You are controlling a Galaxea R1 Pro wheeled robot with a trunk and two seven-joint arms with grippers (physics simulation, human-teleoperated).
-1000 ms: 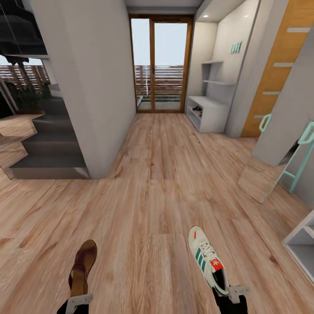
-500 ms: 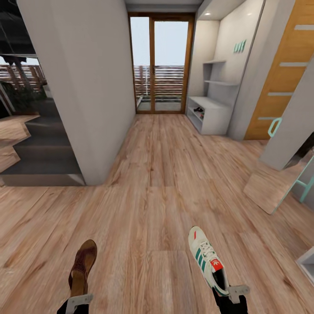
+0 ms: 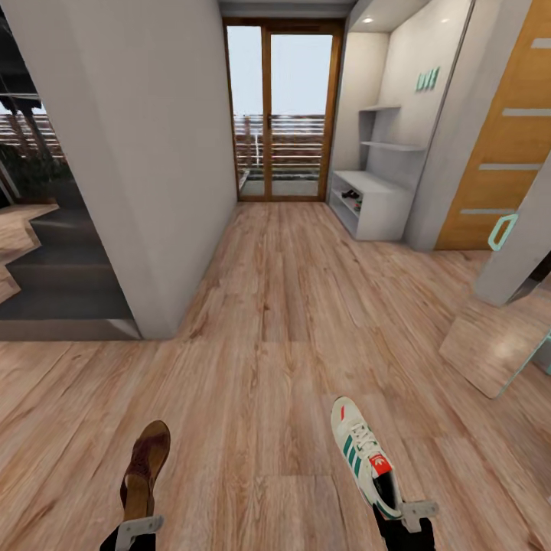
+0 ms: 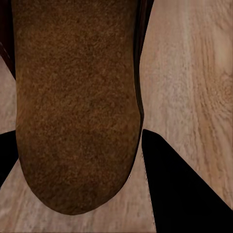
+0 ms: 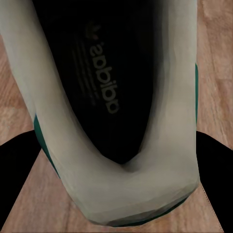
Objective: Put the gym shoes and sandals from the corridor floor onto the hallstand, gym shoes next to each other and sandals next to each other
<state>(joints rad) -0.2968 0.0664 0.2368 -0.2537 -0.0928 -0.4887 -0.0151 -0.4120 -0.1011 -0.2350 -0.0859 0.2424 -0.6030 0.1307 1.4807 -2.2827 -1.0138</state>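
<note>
One dark brown sandal [image 3: 145, 467] hangs over the corridor floor [image 3: 275, 321] at the lower left, with my left gripper [image 3: 138, 528] shut on its heel end. Its suede-like footbed [image 4: 73, 107] shows close up in the left wrist view. My right gripper [image 3: 402, 511] is shut on the heel of a white gym shoe [image 3: 363, 455] with teal stripes; the shoe's heel rim [image 5: 116, 194] is near in the right wrist view. The pale grey hallstand [image 3: 379, 203] stands far ahead on the right, with small dark items on its low shelf, too small to identify.
A grey wall block [image 3: 153, 153] and dark stairs [image 3: 46, 275] lie to the left. A glass door [image 3: 279, 115] closes the corridor's far end. An orange door [image 3: 505, 130] and a leaning mirror panel [image 3: 497, 344] are on the right.
The whole view has shifted: the camera has advanced down the corridor, and the right-hand furniture has slid out of view. Both shoes stay held in the same place relative to me.
</note>
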